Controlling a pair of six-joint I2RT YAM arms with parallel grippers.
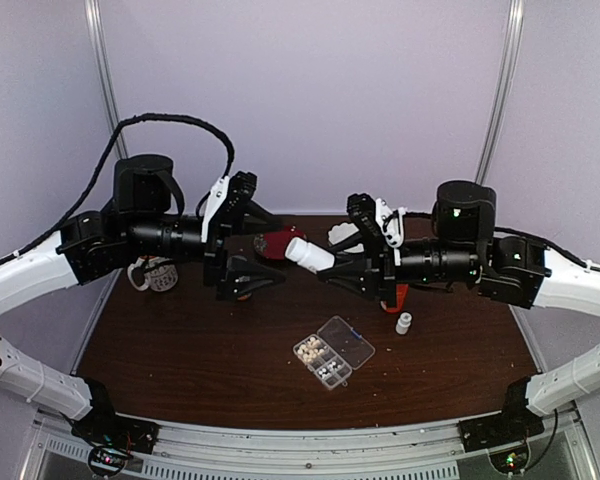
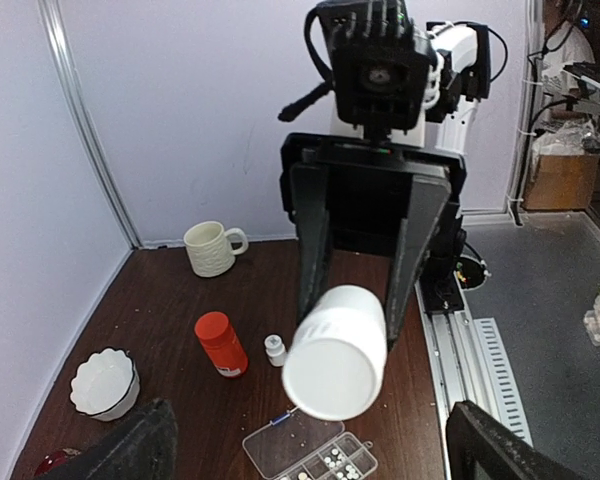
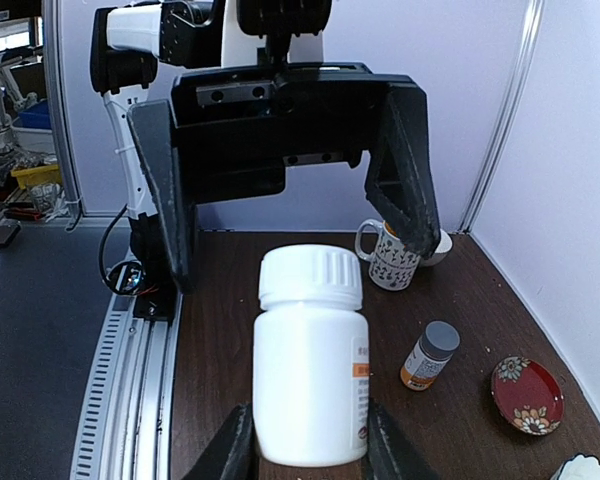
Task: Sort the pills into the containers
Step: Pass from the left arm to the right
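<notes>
The right claw is partly closed on a white bottle, holding it level above the bench with the capped end at 9 o'clock in the top view, towards the left claw. That claw is spread wide and holds nothing, its fingers either side of the cap and seemingly clear of it, though the angle leaves this unsure. The pill box lies open on the bench at about 6 o'clock from the bottle, with pills in its cells and a small white vial at 2 o'clock from it.
</notes>
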